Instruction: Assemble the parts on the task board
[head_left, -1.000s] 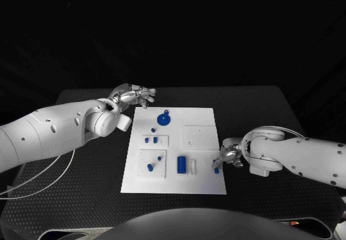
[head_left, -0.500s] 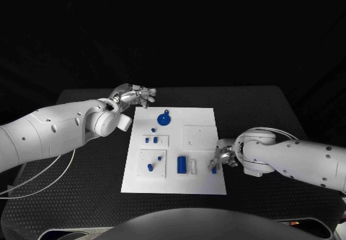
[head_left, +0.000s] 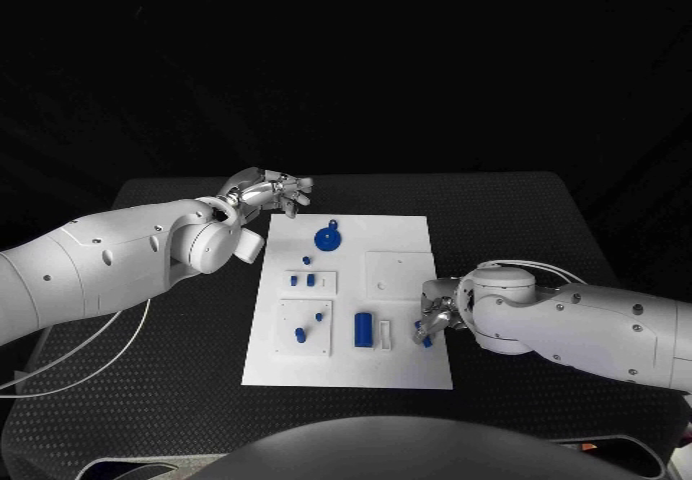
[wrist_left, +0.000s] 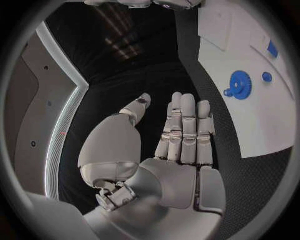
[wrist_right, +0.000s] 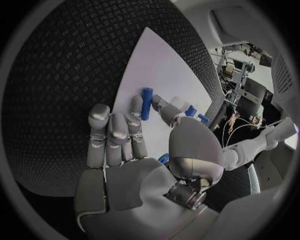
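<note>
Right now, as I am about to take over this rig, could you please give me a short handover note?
Left hand: open, holding nothing, beyond the far left corner of the task board.
Right hand: over the board's near right edge, fingers at a small blue peg; whether it grips it, I cannot tell.
On the board: blue gear at the far end, blue block near the middle, small pegs on the left.
Done: unclear. Left: probably seating the peg and the other loose parts.

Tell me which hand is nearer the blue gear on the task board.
Left. The left hand hovers off the board's far left corner, a short way from the blue gear. The right hand is at the task board's near right edge, farther off.
</note>
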